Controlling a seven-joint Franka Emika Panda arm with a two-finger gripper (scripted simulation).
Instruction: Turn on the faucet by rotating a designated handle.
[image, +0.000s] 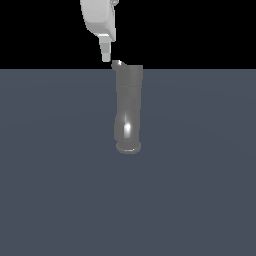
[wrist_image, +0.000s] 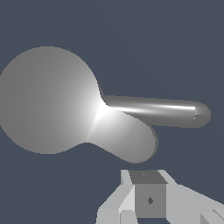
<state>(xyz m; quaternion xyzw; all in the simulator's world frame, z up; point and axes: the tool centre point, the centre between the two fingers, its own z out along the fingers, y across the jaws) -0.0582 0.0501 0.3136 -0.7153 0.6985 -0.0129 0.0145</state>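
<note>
- In the exterior view I see the grey, glossy metallic upright faucet standing on the flat slate-blue floor, near the middle of the frame, with a bright highlight low on its body and a flared round base ring at the bottom.
- The thin, short grey handle sticks out from the faucet's top toward the exterior view's left, its tip turned upward.
- My white robot gripper hangs from above, just to the exterior view's left of the handle; its fingertip sits very near the handle tip, and I cannot tell whether they touch.
- Only one finger outline is plain there, and I cannot tell whether the fingers are spread or together.
- In the wrist view I look down on the faucet's wide round top; the spout runs out from it as a slim rounded rod with a bright streak.
- A broader rounded lobe, the handle, spreads from the same junction, beside the spout.
- The gripper's grey and white blocks appear near that lobe, apart from the rod.
</note>
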